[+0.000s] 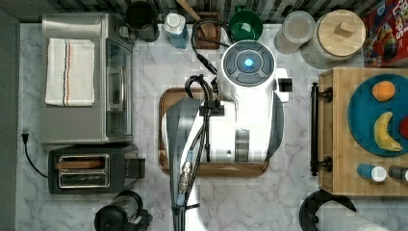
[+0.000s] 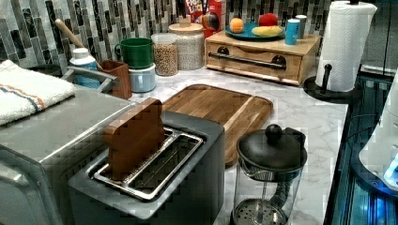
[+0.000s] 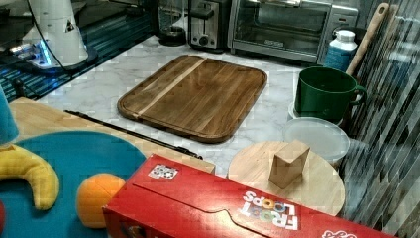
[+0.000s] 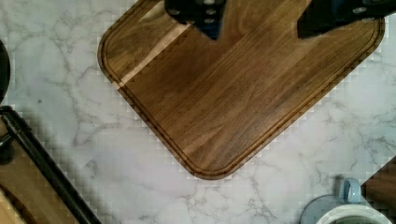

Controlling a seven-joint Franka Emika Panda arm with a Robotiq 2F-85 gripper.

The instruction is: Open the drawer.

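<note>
At three o'clock in the top view, against the table's (image 1: 144,202) edge, sits the drawer (image 1: 326,130), a wide shallow box of light wood, and it looks fully pushed in. Across its front runs a long black bar handle (image 1: 314,129) on two brackets, facing nine o'clock toward the tray. In the left view the same drawer (image 2: 256,58) sits at about one o'clock, its front square to the marble.

Wood and metal are both stiff, so nothing should give under a firm pinch. The bar is the natural hold: gripped near its middle, between the brackets, the pull should run straight and not skew the box. The unit carries a blue plate (image 1: 361,115) of fruit and small shakers on top, so it may be weighty enough to stay put, though a jerk could shift it or rattle the load.

Over the dark wooden tray (image 1: 168,163) at the centre of the top view, the arm (image 1: 248,110) is folded, pointing down. The wrist view shows the gripper (image 4: 261,21) above the tray with its jaws partly open and empty, well apart from the handle.
</note>
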